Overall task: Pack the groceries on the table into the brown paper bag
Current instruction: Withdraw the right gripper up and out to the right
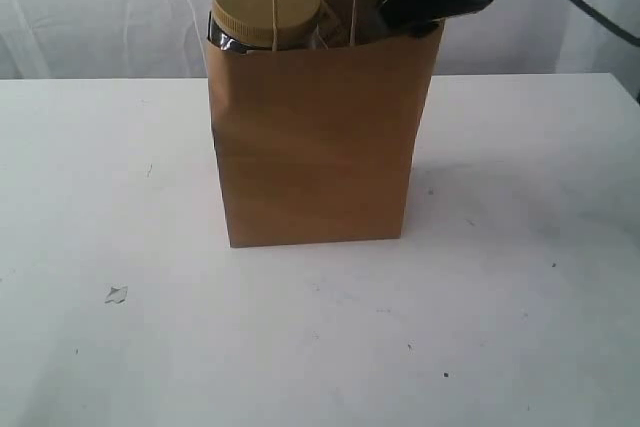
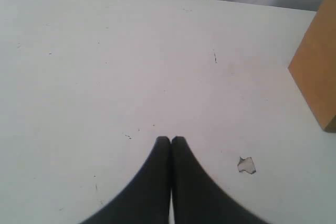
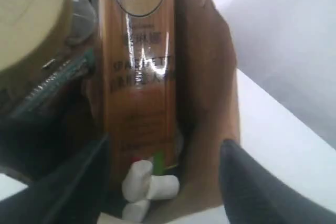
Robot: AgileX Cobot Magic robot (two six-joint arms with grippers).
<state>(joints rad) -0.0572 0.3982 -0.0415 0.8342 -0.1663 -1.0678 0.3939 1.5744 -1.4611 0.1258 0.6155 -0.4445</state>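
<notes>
Right wrist view shows the right hand [image 3: 165, 148] at the mouth of the brown paper bag [image 3: 207, 103]. Its two dark fingers [image 3: 252, 187] are spread wide and clamp nothing. One finger seems to lie outside the bag's wall, though that is hard to tell. Between the fingers, inside the bag, the spaghetti packet [image 3: 139, 77] stands upright with white marshmallows [image 3: 147, 187] at its foot. The tan lid of the nut jar [image 3: 26, 19] sits just beside the packet.

From the exterior view, the bag stands upright near the middle of the white surface [image 1: 500, 327]. The nut jar pokes out of its mouth at 11 o'clock and the right hand dips in at 1 o'clock. A small pale scrap [image 1: 116, 294] lies at 8 o'clock from the bag.

The left hand [image 2: 170, 141] is clenched shut and empty, hovering over bare surface well to the left of the bag.

No groceries show loose on the surface, though the stretch behind the bag is hidden. The packing looks all but finished. Probably only clearing the right hand from the bag is left.
</notes>
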